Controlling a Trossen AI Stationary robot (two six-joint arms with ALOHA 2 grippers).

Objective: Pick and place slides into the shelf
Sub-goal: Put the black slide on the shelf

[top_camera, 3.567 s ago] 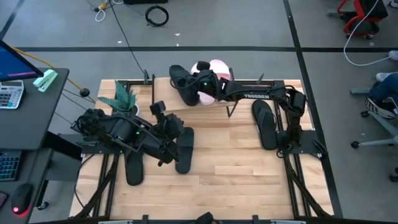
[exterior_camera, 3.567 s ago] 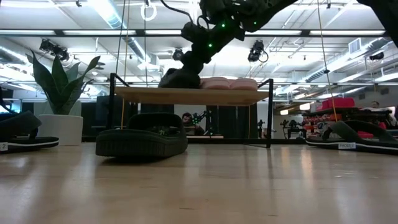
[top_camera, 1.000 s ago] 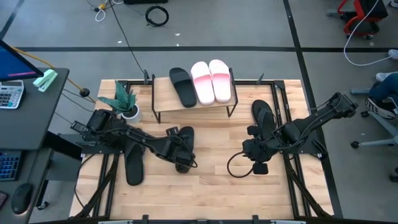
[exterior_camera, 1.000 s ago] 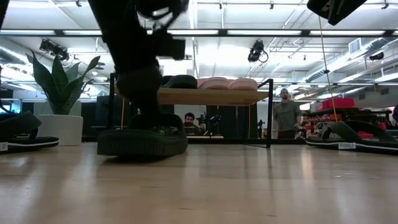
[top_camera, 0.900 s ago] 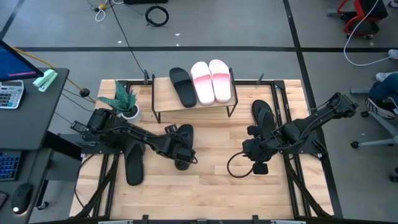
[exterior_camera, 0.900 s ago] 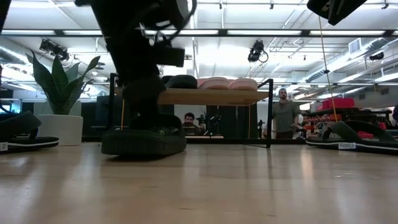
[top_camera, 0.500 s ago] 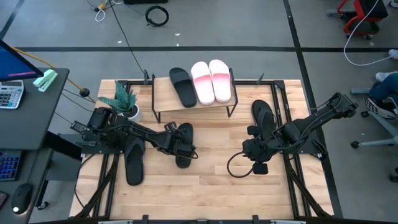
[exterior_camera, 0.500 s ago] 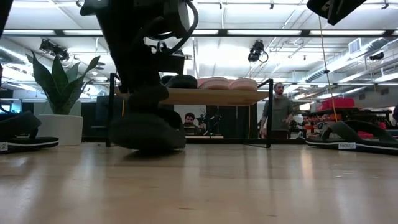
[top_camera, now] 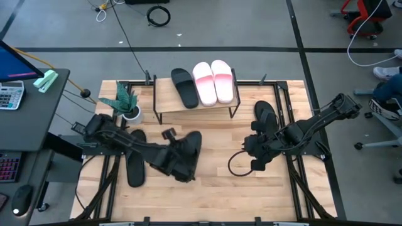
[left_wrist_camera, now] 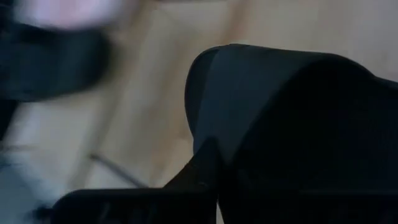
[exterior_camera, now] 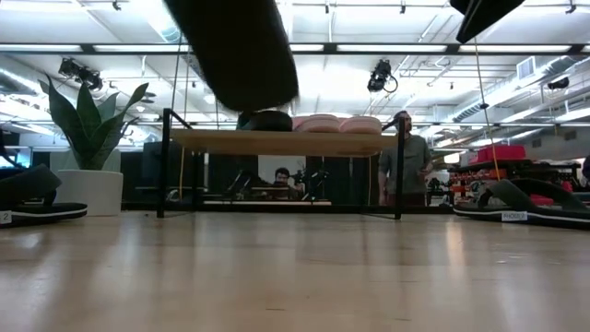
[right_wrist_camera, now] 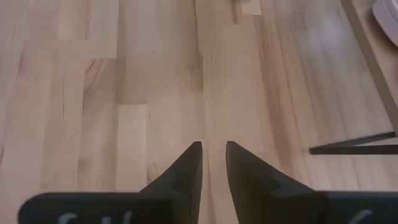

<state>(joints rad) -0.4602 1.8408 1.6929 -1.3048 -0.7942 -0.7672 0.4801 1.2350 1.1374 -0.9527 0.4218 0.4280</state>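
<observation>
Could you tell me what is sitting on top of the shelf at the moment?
On the shelf lie three slides: one black slide and, beside it, a pair of pale pink slides. The board beneath them is covered where they rest.

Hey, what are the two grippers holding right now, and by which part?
The left gripper holds a black slide sandal, lifted off the table; the exact hold point is hidden. The right gripper holds nothing.

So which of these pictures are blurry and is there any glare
Left wrist view: smeared by motion, the black slide covers its right half. Low view: the lifted slide is a dark blur; ceiling lights glare. High view and right wrist view: sharp, evenly lit.
</observation>
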